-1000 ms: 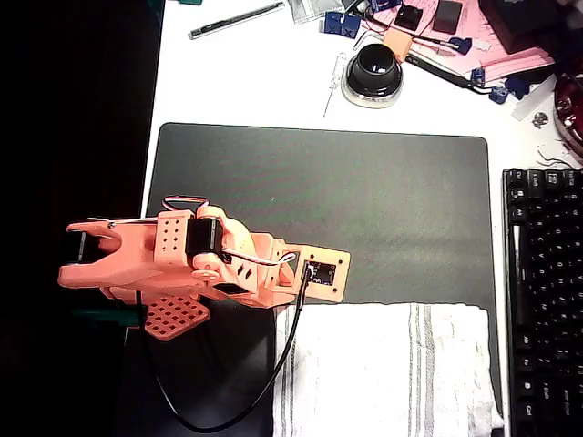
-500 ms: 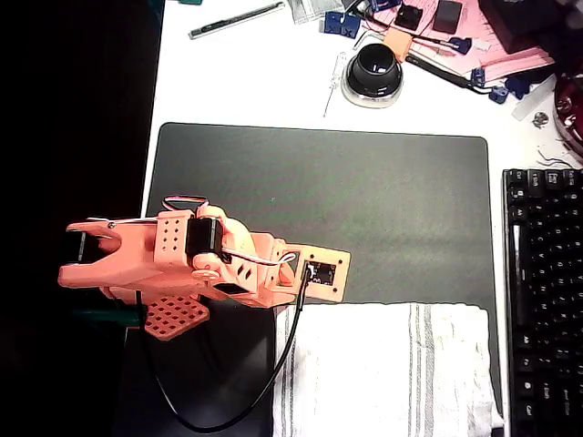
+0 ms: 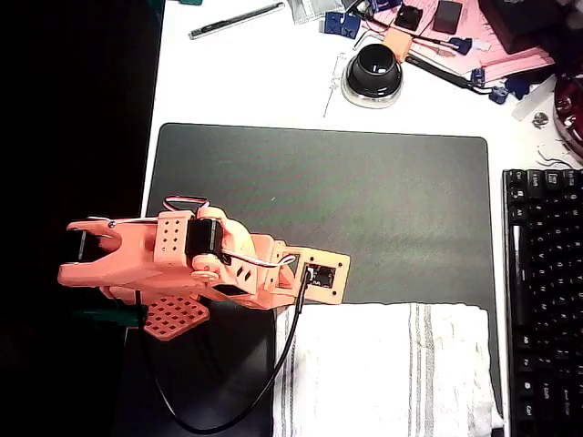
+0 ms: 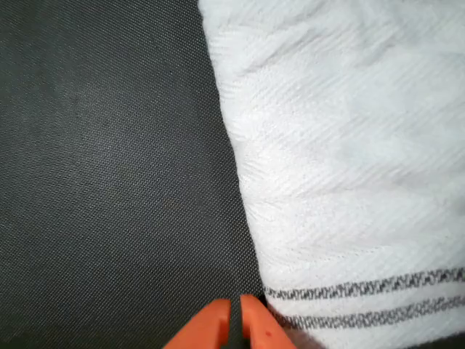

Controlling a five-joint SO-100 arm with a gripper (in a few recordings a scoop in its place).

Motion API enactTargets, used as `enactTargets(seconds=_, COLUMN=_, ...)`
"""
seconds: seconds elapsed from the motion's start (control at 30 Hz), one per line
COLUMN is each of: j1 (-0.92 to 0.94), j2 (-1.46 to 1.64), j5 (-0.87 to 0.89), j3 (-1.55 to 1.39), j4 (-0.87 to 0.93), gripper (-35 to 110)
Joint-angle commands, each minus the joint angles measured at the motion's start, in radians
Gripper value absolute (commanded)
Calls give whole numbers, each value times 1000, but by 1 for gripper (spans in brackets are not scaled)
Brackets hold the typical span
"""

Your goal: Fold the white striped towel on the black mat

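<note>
Two cameras cover the moment. In the overhead view the black mat [image 3: 383,209] lies flat and matte with rounded corners on a white table [image 3: 246,77]. The white striped towel [image 3: 387,369] sits on the mat's lower right part, running off the picture's bottom edge, with thin grey stripes along its left side and through its middle. The orange arm [image 3: 173,264] reaches in from the left, its perforated plastic body covering the mat's lower left, and a black cable [image 3: 273,373] loops from it across the towel's left edge. Past the mat's top edge stand a black dome-shaped thing on a silver base [image 3: 372,73], a pen [image 3: 235,20] and a clutter of pink papers and blue clips. A black keyboard [image 3: 545,300] lies just beside the mat's right edge.

The wrist view gives what the arm's body hides from above. The gripper [image 4: 236,326] shows two orange fingertips [image 4: 207,329] with a narrow dark slit between them, nearly closed and holding nothing, hovering at the towel's edge where the mat's fine woven grain meets the cloth's diagonal twill weave.
</note>
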State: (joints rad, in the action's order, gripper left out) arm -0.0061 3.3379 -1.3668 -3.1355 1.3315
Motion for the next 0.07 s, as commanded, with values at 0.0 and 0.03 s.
enactTargets(seconds=0.0, j1=-9, j2=21, j5=-11, j3=-21, j4=21, gripper=2)
enactTargets(seconds=0.03, j1=-9, j2=21, j5=-11, j3=-21, j4=21, gripper=2)
